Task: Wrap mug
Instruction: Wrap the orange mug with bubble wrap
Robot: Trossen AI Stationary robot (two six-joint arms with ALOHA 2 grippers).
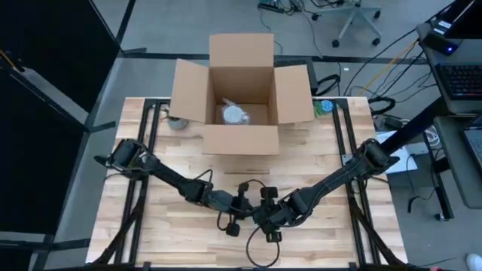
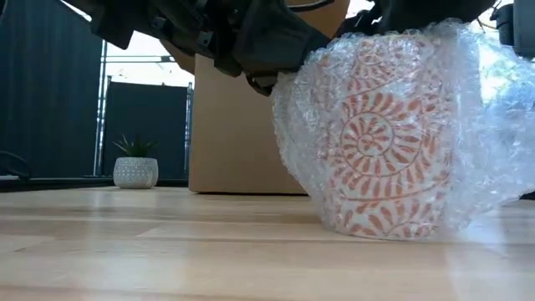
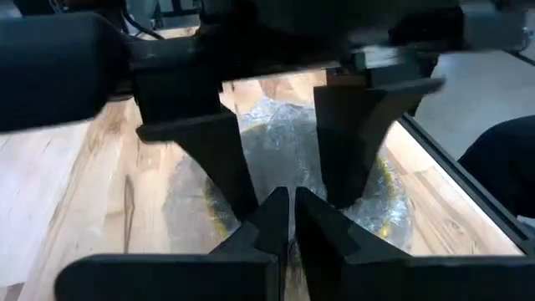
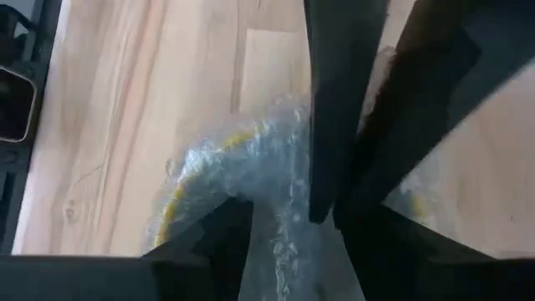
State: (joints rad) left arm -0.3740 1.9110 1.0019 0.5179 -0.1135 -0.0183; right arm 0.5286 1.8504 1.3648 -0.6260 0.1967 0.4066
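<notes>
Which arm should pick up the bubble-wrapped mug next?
Probably right: the right gripper is open astride the mug, while the left gripper seems pinched shut on just the bubble wrap.

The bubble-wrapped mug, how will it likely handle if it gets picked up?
The mug looks ceramic, so probably rigid, fairly heavy and breakable. Its bubble wrap sits loose and puffy, so a grip may slip or squash. Its flat base on the table suggests it won't roll.
</notes>
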